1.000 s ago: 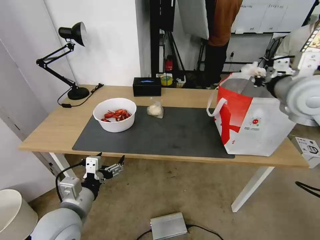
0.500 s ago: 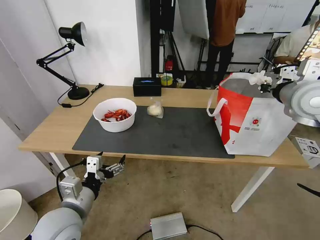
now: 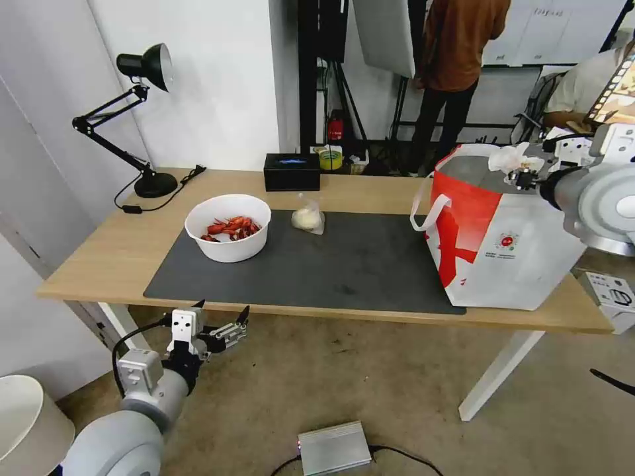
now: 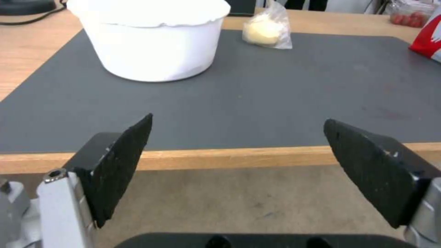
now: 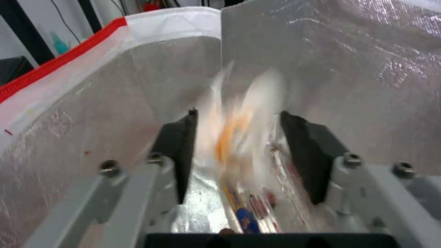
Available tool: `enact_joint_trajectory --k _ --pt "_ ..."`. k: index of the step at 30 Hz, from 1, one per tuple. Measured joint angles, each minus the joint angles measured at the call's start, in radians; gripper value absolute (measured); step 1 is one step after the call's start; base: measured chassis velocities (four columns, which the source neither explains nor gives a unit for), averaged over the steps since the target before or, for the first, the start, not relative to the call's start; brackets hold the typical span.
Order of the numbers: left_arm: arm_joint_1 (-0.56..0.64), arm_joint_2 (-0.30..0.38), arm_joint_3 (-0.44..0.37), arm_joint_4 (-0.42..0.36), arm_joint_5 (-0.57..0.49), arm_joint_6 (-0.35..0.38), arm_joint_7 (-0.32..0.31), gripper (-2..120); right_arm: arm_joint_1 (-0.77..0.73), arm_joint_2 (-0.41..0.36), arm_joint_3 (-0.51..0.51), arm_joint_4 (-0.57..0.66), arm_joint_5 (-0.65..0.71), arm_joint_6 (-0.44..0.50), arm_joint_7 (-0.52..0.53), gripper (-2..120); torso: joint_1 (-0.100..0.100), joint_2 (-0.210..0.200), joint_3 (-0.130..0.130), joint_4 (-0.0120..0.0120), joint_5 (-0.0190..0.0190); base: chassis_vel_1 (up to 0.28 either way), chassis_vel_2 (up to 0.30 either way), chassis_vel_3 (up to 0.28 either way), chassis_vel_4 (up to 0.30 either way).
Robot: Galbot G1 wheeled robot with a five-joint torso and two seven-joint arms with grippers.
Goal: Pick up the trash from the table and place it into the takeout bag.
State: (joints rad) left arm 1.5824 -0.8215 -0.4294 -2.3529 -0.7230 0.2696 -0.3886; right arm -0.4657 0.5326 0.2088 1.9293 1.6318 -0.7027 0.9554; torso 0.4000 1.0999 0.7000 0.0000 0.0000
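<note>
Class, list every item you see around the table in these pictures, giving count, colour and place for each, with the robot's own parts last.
Table: one, light wood, white legs.
Mat: one, dark grey, on the table.
Bowl: one, white, red shells inside, on the mat's left end.
Small bag: one, clear, whitish lump, at the mat's far edge.
Takeout bag: one, white and red, foil-lined, table's right end.
Tissue: one, white, over the takeout bag's mouth.
Black box: one, table's far edge.
Desk lamp: one, black, far left corner.
Left gripper: open, just off the table's near edge.
Right gripper: at the tissue, above the takeout bag.
</note>
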Motion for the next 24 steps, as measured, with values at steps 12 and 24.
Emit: enact_joint_trajectory --k 12,24 --pt "0.008 -0.007 -0.006 -0.008 0.001 0.0 0.0 100 -0.018 -0.008 0.016 0.03 -0.039 0.039 -0.073 96 0.0 0.0 0.0 0.0 0.0 0.0 0.0 0.0 0.0" --pt "0.018 -0.01 -0.014 -0.014 0.004 0.0 -0.001 100 -0.08 0.021 0.016 0.12 -0.219 0.238 -0.371 100 0.0 0.0 0.0 0.0 0.0 0.0 0.0 0.0 0.0"
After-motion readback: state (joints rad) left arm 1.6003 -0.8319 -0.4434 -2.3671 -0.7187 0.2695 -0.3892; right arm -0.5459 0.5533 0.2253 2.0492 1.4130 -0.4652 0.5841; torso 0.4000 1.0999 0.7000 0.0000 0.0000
